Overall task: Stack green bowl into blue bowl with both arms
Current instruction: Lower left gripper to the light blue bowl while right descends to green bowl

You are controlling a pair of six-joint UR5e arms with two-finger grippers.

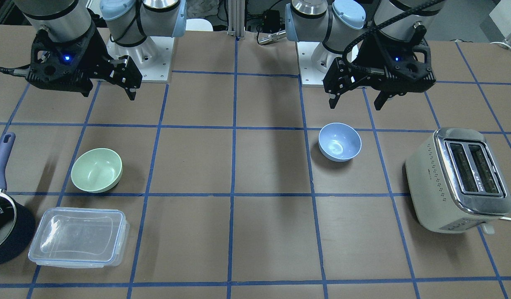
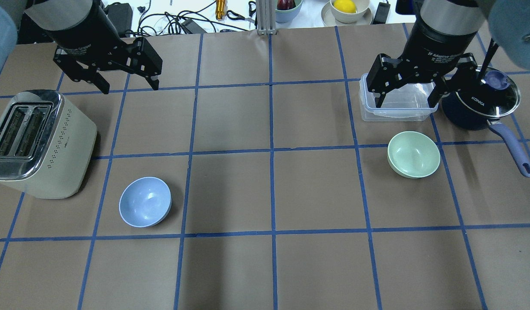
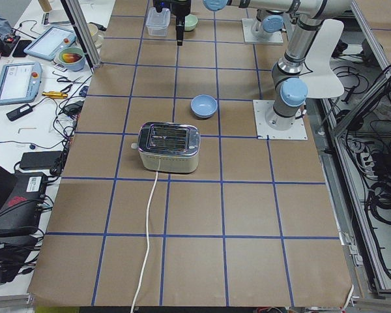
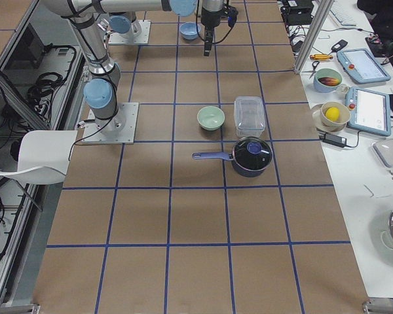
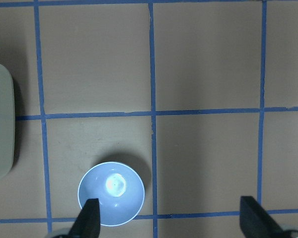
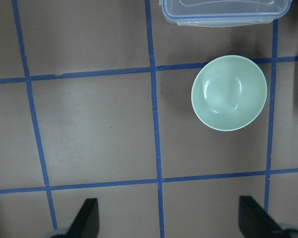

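The pale green bowl point(image 2: 413, 154) sits upright on the table on my right side; it also shows in the front view point(image 1: 96, 170) and the right wrist view point(image 6: 229, 92). The light blue bowl point(image 2: 145, 201) sits upright on my left side, next to the toaster, and shows in the front view point(image 1: 339, 142) and the left wrist view point(image 5: 111, 194). My left gripper point(image 2: 129, 88) is open and empty, high above the table, beyond the blue bowl. My right gripper point(image 2: 406, 103) is open and empty, high above the table.
A cream toaster point(image 2: 36, 142) stands at the far left, close to the blue bowl. A clear lidded container point(image 2: 398, 113) and a dark navy saucepan point(image 2: 480, 103) with a long handle stand just beyond the green bowl. Blue tape lines grid the brown table.
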